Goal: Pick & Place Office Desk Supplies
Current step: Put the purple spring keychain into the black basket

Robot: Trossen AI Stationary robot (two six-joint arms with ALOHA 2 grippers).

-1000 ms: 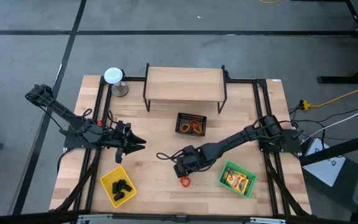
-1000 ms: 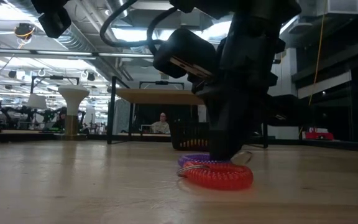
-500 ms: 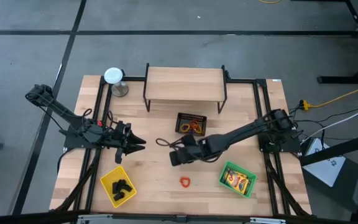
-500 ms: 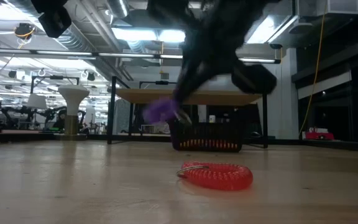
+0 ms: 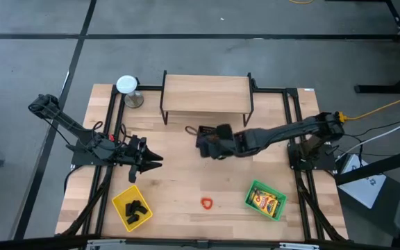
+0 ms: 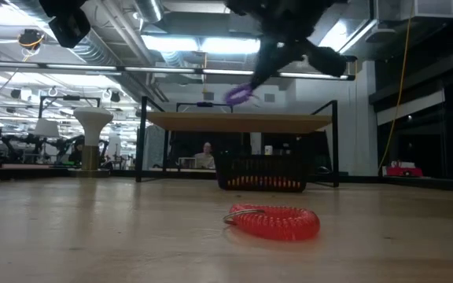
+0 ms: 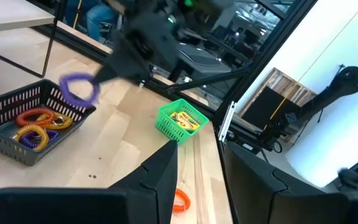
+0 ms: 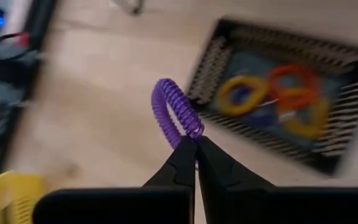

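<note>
A springy purple coil ring pinched in the air

The right gripper (image 8: pixel 194 144) has its two fingers pressed tight on one edge of the thin purple plastic coil ring (image 8: pixel 174 114), up in the air just beside the black mesh basket (image 8: pixel 328 158). The ring looks light, soft and bouncy, so a pinch on its rim seems best. The left gripper (image 5: pixel 151 160) waits part open, holding nothing.

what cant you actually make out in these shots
- High view: black mesh basket is mostly covered by the right gripper; its contents and the purple ring don't show there.
- Low view: basket seen side-on, so the rings inside are hidden by its wall.
- High view: black clips in the yellow tray are too small to count.
- Left wrist view: red ring is partly hidden behind a finger.
</note>
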